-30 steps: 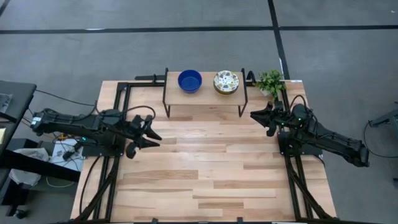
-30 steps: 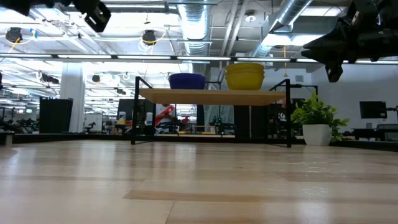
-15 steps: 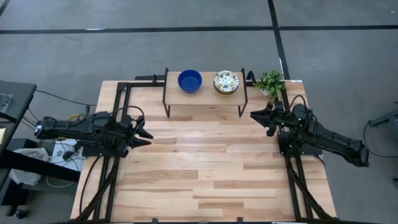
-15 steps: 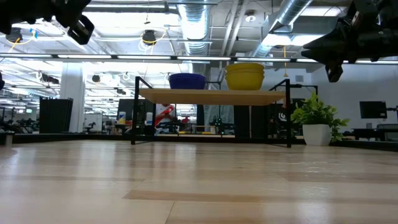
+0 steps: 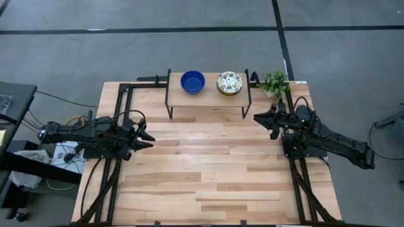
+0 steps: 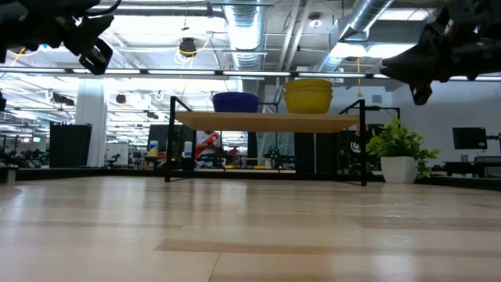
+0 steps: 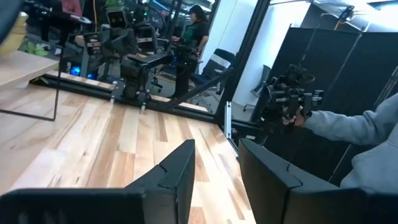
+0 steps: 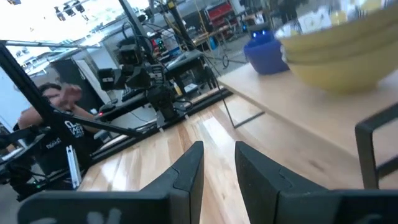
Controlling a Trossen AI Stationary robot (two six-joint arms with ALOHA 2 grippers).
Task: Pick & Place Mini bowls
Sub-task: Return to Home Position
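The mini bowls stand on a small wooden shelf [image 5: 208, 96] at the table's far edge. A glossy blue bowl [image 5: 192, 81] is on the left. Beside it is a stack of floral bowls [image 5: 230, 83], yellow on the outside [image 6: 308, 95]. My left gripper [image 5: 149, 139] hovers over the table's left side, pointing right, open and with nothing between its fingers [image 7: 214, 152]. My right gripper [image 5: 260, 118] hovers at the right, near the shelf's right end. It is also open and holds nothing [image 8: 219, 152]. It points left across the table.
A potted plant [image 5: 275, 83] stands at the far right corner, just beyond my right gripper. Black frame rails [image 5: 120, 94] run along the table's left, right and far edges. Bare wood lies between the arms [image 5: 208, 164]. A person's grey sleeve [image 7: 367, 140] shows beyond the table.
My left gripper has drawn back toward the table's left edge and sunk lower, still pointing right with the same gap between its fingers. The bowls have not moved.
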